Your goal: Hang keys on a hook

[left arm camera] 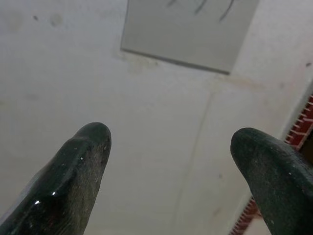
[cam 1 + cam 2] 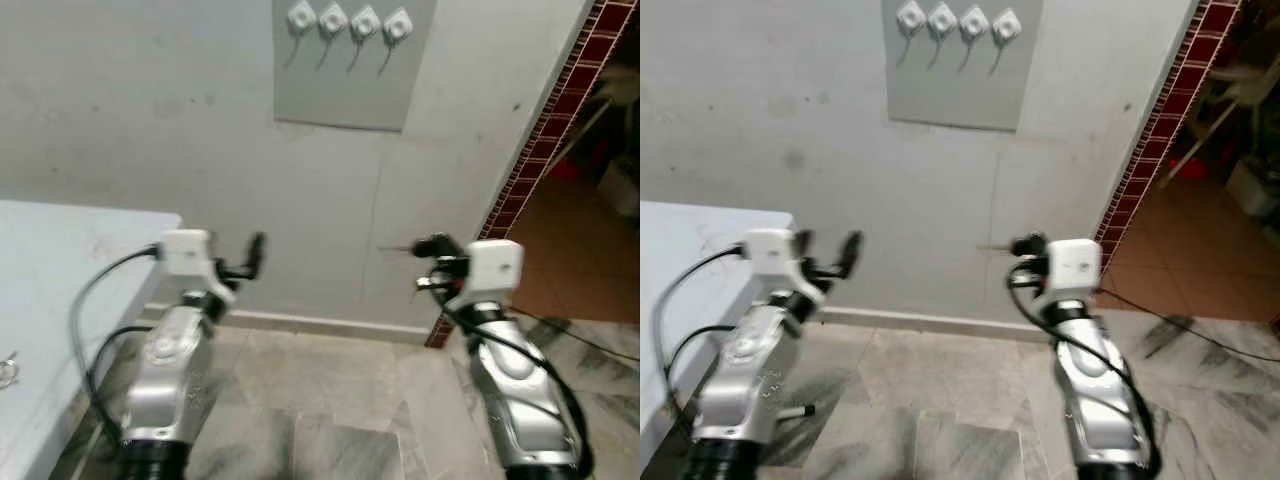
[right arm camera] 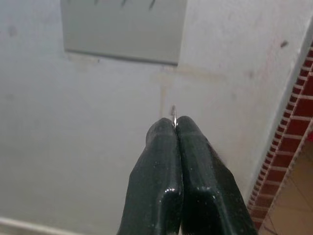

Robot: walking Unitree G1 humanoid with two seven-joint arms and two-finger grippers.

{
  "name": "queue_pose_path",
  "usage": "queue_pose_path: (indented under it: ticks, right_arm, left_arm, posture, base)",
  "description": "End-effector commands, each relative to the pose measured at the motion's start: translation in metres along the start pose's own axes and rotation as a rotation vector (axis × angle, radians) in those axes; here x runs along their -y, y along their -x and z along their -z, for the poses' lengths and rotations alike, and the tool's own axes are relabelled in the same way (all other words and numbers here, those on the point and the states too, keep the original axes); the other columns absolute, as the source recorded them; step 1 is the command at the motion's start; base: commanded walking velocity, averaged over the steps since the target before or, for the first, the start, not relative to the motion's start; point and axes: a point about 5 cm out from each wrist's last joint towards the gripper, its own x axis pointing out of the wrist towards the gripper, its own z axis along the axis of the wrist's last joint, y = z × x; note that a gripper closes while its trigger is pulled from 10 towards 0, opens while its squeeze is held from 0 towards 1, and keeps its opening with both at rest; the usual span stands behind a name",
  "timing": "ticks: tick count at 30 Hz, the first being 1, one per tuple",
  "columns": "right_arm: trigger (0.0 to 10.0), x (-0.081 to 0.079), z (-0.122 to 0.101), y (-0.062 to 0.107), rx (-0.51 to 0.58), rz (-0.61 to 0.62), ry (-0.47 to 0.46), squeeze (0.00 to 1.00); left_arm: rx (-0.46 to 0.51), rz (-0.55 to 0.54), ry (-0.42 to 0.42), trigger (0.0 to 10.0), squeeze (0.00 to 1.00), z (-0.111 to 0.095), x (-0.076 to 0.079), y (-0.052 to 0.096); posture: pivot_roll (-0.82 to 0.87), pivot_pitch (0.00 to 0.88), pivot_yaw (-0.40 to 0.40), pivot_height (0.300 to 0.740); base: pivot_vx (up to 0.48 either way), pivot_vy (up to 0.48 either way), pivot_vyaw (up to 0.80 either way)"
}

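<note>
High on the wall hangs a grey panel (image 2: 340, 95) carrying a row of several white hooks (image 2: 348, 22). My right gripper (image 2: 432, 246) is held out toward the wall below the panel, its fingers (image 3: 161, 161) pressed shut. A thin metal sliver of the keys (image 3: 173, 112) pokes out past the tips; the rest is hidden. My left gripper (image 2: 828, 245) is raised at the same height, open, with bare wall showing between its fingers (image 1: 83, 161).
A pale table (image 2: 60, 260) stands at my left, with a small metal ring (image 2: 6, 370) at its near edge. A red brick-tile strip (image 2: 540, 130) edges a doorway on the right onto an orange floor (image 2: 580, 260). Marble floor (image 2: 330, 400) lies below.
</note>
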Motion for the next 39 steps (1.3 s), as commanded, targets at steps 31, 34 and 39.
queue_pose_path:
  ticks: [31,34,39]
  right_arm:
    - [10.0,-0.0152,-0.0044,-0.0001,0.028,-0.037,-0.029,0.0]
    - [10.0,-0.015,-0.0043,-0.0001,0.028,-0.038,-0.027,0.0]
    - [10.0,-0.0151,-0.0045,0.0001,0.028,-0.042,-0.025,0.0]
  left_arm:
    - [0.003,-0.04,-0.023,10.0,0.0,-0.0065,-0.0131,0.0027]
    - [0.003,-0.041,-0.023,10.0,0.0,-0.0064,-0.0132,0.003]
    - [0.004,-0.043,-0.021,10.0,0.0,-0.0061,-0.0131,0.0033]
  posture:
    - [0.03,0.023,-0.014,0.74]
    - [0.03,0.023,-0.016,0.74]
    - [0.03,0.022,-0.018,0.74]
  base:
    - [0.422,0.0,0.0]
    - [0.424,0.0,0.0]
    - [0.424,0.0,0.0]
